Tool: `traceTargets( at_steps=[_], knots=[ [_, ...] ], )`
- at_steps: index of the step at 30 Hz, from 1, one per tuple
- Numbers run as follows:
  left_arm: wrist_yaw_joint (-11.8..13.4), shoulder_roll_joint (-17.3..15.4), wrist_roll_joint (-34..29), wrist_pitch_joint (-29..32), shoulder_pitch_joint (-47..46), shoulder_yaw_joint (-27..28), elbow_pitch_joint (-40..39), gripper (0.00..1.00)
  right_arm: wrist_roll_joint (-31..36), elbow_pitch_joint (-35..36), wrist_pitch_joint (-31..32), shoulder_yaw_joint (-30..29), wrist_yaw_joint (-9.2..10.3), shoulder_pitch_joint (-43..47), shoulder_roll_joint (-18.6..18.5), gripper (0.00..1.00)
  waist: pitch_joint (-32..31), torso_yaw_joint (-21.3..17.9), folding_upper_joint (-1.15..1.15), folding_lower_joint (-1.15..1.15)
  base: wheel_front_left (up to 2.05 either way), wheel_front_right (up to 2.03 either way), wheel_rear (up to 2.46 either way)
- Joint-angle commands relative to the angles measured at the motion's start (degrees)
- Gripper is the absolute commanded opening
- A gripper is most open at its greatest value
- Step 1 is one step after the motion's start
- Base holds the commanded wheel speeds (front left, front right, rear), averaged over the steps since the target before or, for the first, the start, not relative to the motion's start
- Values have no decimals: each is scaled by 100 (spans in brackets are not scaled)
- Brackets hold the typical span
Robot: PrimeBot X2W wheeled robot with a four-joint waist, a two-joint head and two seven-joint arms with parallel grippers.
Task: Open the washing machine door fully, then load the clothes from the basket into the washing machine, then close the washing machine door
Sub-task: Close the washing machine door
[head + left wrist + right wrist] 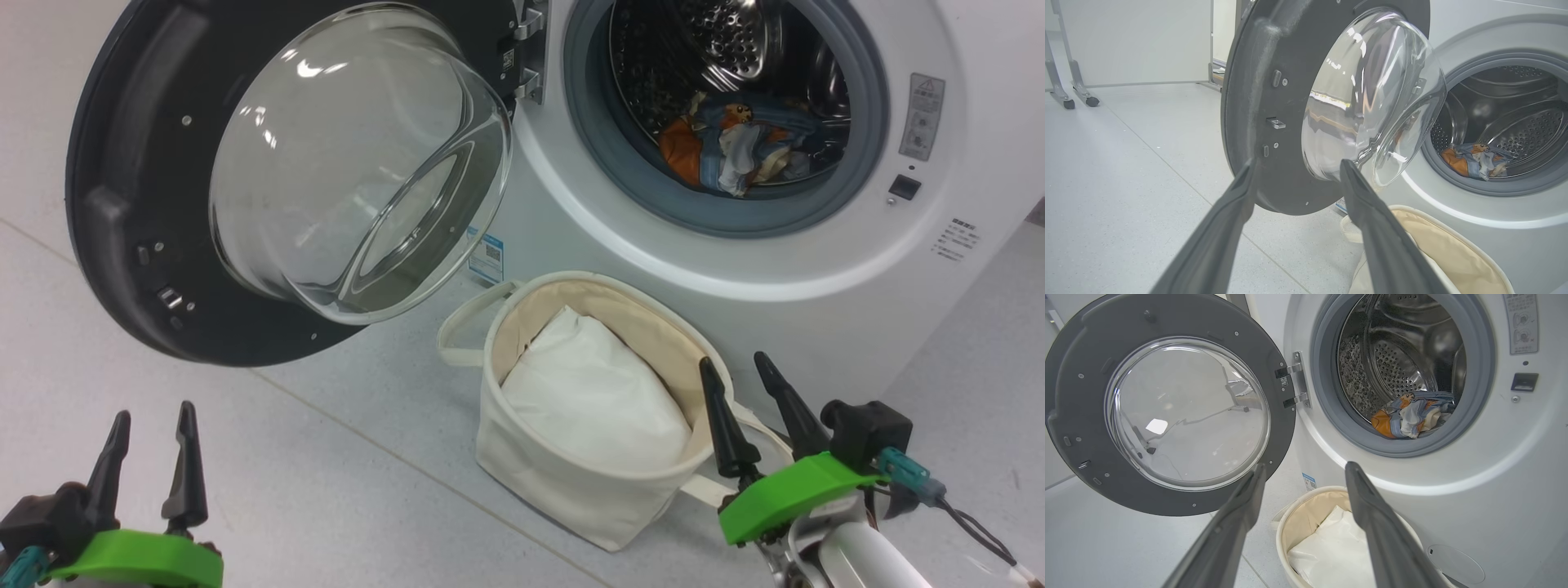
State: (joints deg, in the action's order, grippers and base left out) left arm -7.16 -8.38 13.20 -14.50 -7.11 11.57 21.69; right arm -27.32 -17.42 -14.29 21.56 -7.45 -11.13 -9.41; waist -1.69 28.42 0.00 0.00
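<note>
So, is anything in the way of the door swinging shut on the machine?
Nothing visible across the rubber seal: the clothes lie inside the drum. The basket stands on the floor below the seal; whether the door clears its rim is unclear.

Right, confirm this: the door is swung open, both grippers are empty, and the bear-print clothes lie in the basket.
Not the basket: the head view shows the clothes inside the washing machine. The basket holds a white pad. The rest stands.

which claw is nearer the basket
The right claw, right beside the basket; the left claw is over the floor, off by the door.
</note>
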Motion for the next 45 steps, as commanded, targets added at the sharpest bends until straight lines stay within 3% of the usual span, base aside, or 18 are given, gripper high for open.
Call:
traceTargets(
  at_steps=[1, 12, 13, 14, 15, 20, 23, 24, 28, 32, 36, 45],
  knots=[
    [-31, -113, -48, -50, -189, 150, -186, 100, -6, 143, -71, 84, -3, -152, -42, 100, -8, -5, 0, 0, 0, 0, 0],
    [-32, -165, 43, -50, -239, 11, -85, 100, 16, 148, -71, 40, -3, -74, -1, 100, -58, -43, 0, 0, 0, 0, 0],
    [-32, -172, 64, -50, -246, -11, -87, 84, 19, 152, -71, 37, -3, -68, -2, 100, -63, -47, 0, 0, 0, 0, 0],
    [-32, -182, 86, -50, -257, -43, -107, 8, 20, 156, -71, 31, -3, -62, -3, 100, -67, -50, 0, 0, 0, 0, 0],
    [-32, -187, 139, -50, -265, -85, -128, 0, 21, 161, -71, 25, -3, -53, -4, 100, -74, -56, 0, 0, 0, 0, 0],
    [-32, -484, 1147, 30, -489, -451, -363, 0, 36, 183, -71, -14, -3, 16, -30, 100, -136, -98, 0, 0, 0, 0, 0],
    [-33, -869, 1962, 388, -873, -353, -715, 0, 50, 197, -71, -36, -3, 69, -43, 100, -169, -119, 0, 0, 0, 0, 0],
    [-33, -869, 1962, 388, -873, -353, -715, 0, 50, 197, -71, -36, -3, 69, -43, 100, -169, -119, 0, 0, 0, 0, 0],
    [-16, -1335, 2853, 1111, -1602, 82, -798, 0, 65, 211, -71, -70, -3, 126, -32, 100, -203, -164, 0, 0, 0, 0, 0],
    [297, -1608, 3724, 1879, -2489, 633, -48, 0, 85, 242, -71, -116, -3, 208, -17, 100, -266, -283, 0, 0, 0, 0, 0],
    [560, -1888, 4271, 2281, -3077, 1097, 922, 0, 130, 254, -71, -110, -3, 251, -77, 100, -212, -577, 0, 0, 0, 0, 0],
    [661, -2403, 5268, 3050, -3687, 1884, 2698, 0, 208, 286, -71, -106, -3, 92, -337, 100, 126, -1280, 0, 0, 0, 0, 0]
  ],
)
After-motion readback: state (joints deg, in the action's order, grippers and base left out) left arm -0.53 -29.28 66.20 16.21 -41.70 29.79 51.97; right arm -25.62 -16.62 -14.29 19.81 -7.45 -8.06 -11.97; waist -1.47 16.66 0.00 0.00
